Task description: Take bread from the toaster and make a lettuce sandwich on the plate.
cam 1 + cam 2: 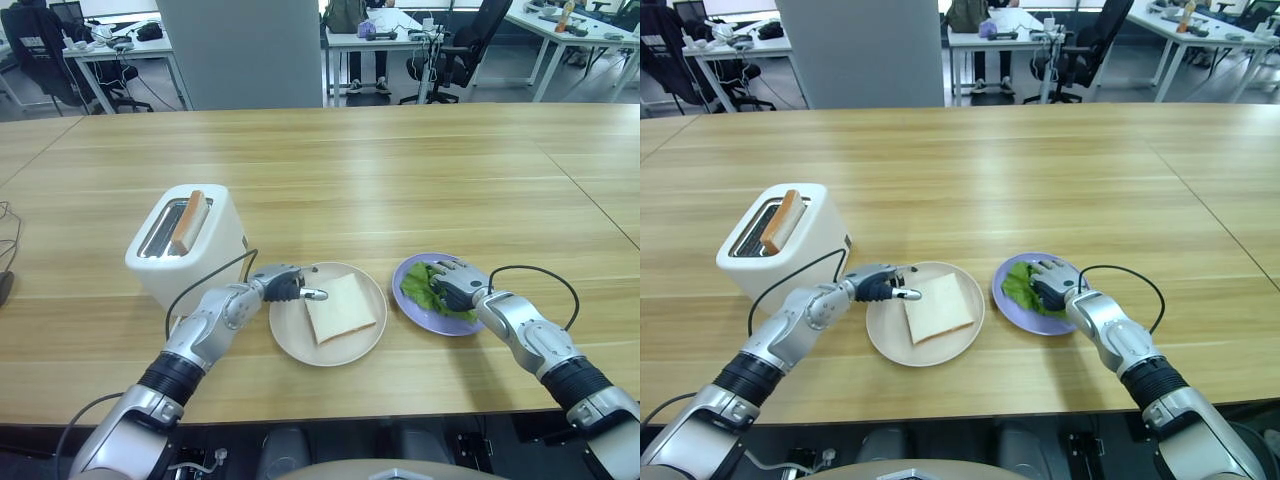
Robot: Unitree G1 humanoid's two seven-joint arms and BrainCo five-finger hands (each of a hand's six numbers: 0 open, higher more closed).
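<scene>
Closest in, the beige plate (290, 342) holds one bread slice (340, 308) lying flat. At its left rim sits the left hand (285, 283), fingers curled on nothing, one tip poking toward the slice. Just right of the beige plate, a purple plate (440, 326) holds lettuce (418, 288); the right hand (460, 285) sits on the leaves, its grasp impossible to tell. Behind and left, the toaster (200, 258) keeps a second slice (188, 222) upright. The lettuce step seems in hand: next, carry a leaf onto the bread.
</scene>
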